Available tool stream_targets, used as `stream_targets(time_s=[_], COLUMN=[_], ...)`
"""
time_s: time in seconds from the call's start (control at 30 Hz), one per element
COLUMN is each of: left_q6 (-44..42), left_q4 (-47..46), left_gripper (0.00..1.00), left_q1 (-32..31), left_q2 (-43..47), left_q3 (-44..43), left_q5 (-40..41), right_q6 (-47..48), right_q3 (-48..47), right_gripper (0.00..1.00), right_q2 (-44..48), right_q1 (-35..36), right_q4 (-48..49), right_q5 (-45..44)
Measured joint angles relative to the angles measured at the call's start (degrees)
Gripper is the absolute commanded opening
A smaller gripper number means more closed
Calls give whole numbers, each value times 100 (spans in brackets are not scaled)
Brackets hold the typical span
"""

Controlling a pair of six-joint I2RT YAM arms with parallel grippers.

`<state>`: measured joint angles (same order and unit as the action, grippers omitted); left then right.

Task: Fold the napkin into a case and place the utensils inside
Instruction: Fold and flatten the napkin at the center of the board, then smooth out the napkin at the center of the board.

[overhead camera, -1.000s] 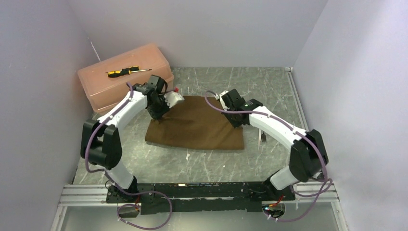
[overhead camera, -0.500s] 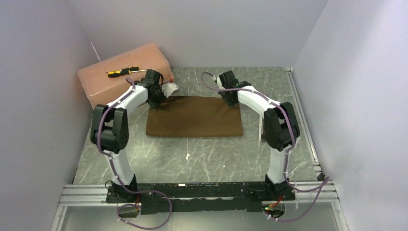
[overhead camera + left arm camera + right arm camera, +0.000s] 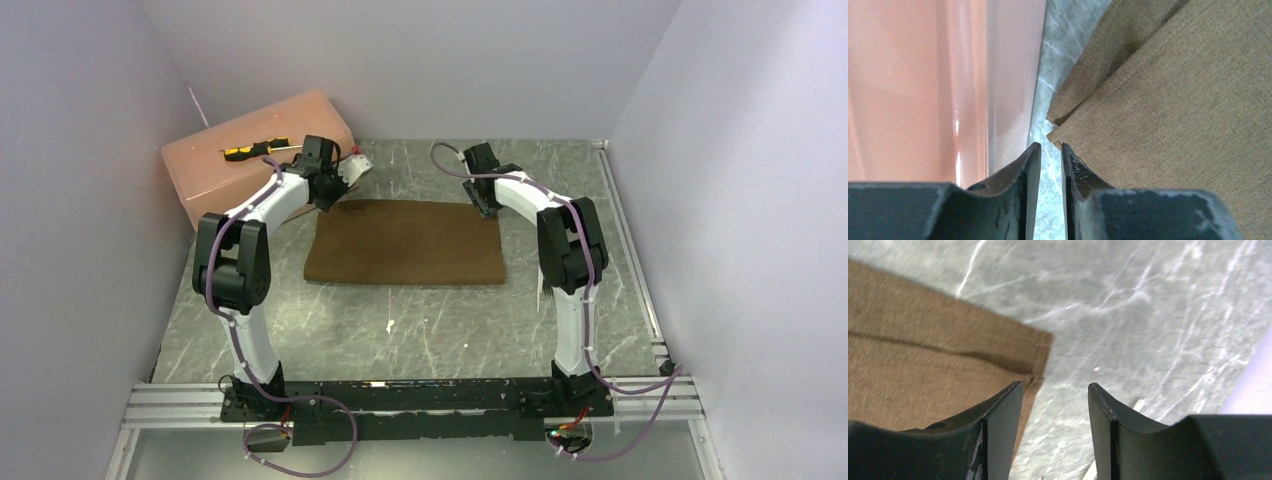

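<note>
From above, the napkin lies flat on the table as a wide brown oblong, folded over on itself, between the two arms. The left pincer hangs over its far left corner and the right pincer over its far right corner. A pink box stands at the far left with a yellow-and-black screwdriver on its lid. Something thin and pale shows beside the right arm's upright link, possibly the utensils, but it is too small and hidden to tell.

In the left wrist view, the left pincer's fingers stand a narrow slit apart with bare table between them; two stacked cloth corners sit just beyond the tips, the pink box wall to the left.

In the right wrist view, the right pincer's fingers are spread wider, pinching nothing, with the napkin's folded corner just beside the left finger.

As I judge it, one fold is laid and both corners are let go. The cloth is not yet a narrow case, so more folding and all the loading of utensils remain.
</note>
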<state>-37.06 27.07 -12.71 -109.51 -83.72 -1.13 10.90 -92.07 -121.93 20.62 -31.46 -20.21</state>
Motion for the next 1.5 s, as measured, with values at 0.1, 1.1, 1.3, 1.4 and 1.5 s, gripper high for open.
stream_targets(time_s=[0.1,1.1,1.3,1.4,1.5], left_q6=[72,-2050,-2306,-2376,-2426], left_q4=[-11,4019,3244,2892,2577], left_gripper=[34,55,55,51,30], left_q1=[2,57,28,2,-20], left_q2=[0,1176,1344,1344,1344], left_q3=[-81,1379,1880,2015,2135], left_q5=[9,-1384,-879,-732,-645], right_q6=[-13,-3112,-3578,-3775,-3965], right_q3=[-68,3947,4127,4428,4701], right_gripper=[53,57,58,57,55], right_q2=[0,4271,4693,4693,4693], right_q1=[-44,1025,883,590,201], right_q4=[258,-284,-339,-332,-269], right_q5=[-293,1690,1386,1311,1276])
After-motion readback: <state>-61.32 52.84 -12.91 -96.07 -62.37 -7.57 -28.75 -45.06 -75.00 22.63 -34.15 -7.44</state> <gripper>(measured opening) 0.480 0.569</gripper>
